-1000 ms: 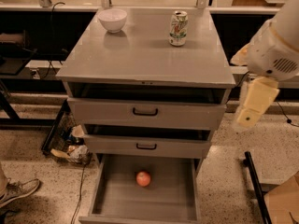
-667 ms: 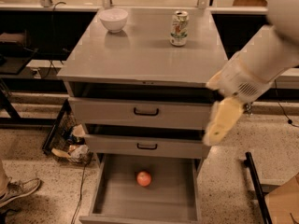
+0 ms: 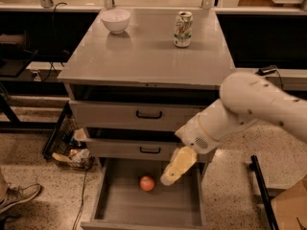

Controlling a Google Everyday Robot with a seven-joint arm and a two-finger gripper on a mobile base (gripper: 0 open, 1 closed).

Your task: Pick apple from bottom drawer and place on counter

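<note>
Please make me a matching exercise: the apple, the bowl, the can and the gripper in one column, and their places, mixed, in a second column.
1 apple
2 white bowl
3 soda can
4 gripper

A back left of the counter
B over the open bottom drawer, close beside the apple
C on the floor of the bottom drawer
D back of the counter, right of the white bowl

Pairs: 1-C, 2-A, 3-D, 4-B.

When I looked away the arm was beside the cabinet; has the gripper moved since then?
Yes. The gripper moved down and left, from beside the counter's right edge to over the bottom drawer, right of the apple.
</note>
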